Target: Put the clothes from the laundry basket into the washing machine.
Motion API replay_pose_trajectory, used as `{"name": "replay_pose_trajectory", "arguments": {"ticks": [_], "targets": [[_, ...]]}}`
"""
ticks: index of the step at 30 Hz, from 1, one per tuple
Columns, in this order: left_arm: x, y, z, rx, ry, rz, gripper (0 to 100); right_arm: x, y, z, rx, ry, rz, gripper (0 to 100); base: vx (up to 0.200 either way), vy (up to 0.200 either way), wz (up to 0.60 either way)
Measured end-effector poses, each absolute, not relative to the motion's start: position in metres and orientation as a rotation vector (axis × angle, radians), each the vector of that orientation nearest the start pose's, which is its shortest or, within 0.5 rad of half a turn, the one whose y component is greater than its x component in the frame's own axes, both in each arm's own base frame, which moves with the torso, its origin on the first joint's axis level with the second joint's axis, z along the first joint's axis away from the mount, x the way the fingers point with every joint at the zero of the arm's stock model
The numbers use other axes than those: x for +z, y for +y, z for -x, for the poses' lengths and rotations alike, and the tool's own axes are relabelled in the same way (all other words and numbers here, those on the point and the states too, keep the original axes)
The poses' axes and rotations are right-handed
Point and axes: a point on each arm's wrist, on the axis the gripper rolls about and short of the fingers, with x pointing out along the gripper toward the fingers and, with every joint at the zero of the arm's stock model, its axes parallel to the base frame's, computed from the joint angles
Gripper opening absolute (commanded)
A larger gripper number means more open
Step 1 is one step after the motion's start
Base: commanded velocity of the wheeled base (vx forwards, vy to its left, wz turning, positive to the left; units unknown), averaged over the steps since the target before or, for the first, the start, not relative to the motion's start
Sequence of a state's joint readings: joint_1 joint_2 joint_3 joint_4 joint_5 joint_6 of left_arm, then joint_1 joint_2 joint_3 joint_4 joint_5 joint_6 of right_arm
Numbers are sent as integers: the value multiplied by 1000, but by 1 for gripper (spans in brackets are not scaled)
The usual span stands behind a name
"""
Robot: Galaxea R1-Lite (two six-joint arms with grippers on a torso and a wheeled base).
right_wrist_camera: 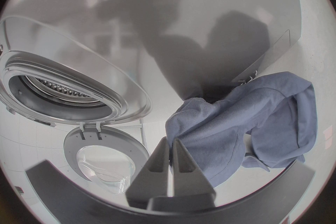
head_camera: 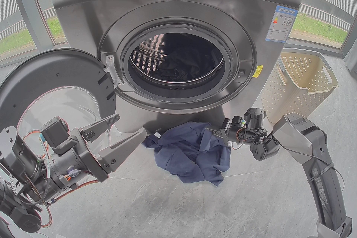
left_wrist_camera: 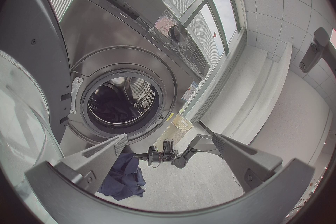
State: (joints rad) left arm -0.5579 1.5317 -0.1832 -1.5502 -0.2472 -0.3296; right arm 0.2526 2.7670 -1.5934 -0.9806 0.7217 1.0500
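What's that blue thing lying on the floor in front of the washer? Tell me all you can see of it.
A dark blue garment, soft-looking fabric, crumpled in a loose heap with a small white tag at one edge. It lies on the pale floor right before the washer, under its open mouth. The right gripper, shut, seems to pinch a raised fold on its right side.
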Motion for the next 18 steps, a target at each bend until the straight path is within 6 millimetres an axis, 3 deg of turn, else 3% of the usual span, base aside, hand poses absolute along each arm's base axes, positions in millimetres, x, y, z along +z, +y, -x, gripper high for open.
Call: {"name": "replay_pose_trajectory", "arguments": {"ticks": [18], "targets": [[163,-113,-168,-831,-52,338,100,-17,134,-468,871,623,-1090,0,0,0,0]]}}
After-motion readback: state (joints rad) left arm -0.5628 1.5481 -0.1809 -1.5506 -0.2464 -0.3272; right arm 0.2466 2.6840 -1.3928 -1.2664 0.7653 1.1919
